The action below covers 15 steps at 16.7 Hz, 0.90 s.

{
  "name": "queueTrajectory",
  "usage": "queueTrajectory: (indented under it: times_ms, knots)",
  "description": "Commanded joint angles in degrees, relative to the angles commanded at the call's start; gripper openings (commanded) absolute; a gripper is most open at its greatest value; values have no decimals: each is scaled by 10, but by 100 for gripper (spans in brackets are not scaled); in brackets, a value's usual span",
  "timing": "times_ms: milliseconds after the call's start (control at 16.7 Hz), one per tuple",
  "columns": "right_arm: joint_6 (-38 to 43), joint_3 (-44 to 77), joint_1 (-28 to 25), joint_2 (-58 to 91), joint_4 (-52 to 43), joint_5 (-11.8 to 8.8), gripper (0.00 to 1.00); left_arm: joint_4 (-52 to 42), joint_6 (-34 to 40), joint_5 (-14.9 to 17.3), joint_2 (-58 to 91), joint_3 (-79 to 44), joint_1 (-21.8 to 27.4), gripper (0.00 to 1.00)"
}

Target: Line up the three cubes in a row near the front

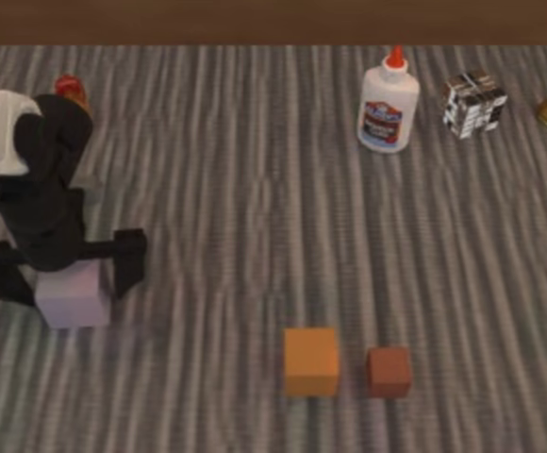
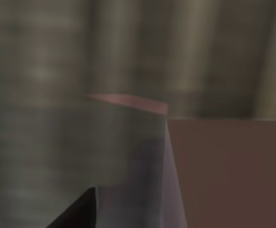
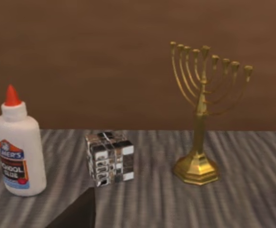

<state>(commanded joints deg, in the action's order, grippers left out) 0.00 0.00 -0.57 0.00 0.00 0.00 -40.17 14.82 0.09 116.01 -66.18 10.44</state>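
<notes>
Straddling the lilac-pink cube [image 1: 72,294] at the table's left with its fingers spread wide on either side, the left gripper [image 1: 58,266] hovers right over it, well apart from the orange cube [image 1: 310,360] and reddish-brown cube [image 1: 389,371] sitting side by side near the front edge.

Top view straight down; left wrist view pressed near lilac cube [image 2: 223,171]; right wrist view faces table's back edge
</notes>
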Motion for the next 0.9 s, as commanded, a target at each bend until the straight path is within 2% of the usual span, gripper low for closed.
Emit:
queueTrajectory:
  times_ms: [780, 900]
  knots:
    - [0, 0, 0, 0, 0, 0, 100, 0, 0, 0, 0, 0, 0, 2]
    - [0, 0, 0, 0, 0, 0, 100, 0, 0, 0, 0, 0, 0, 0]
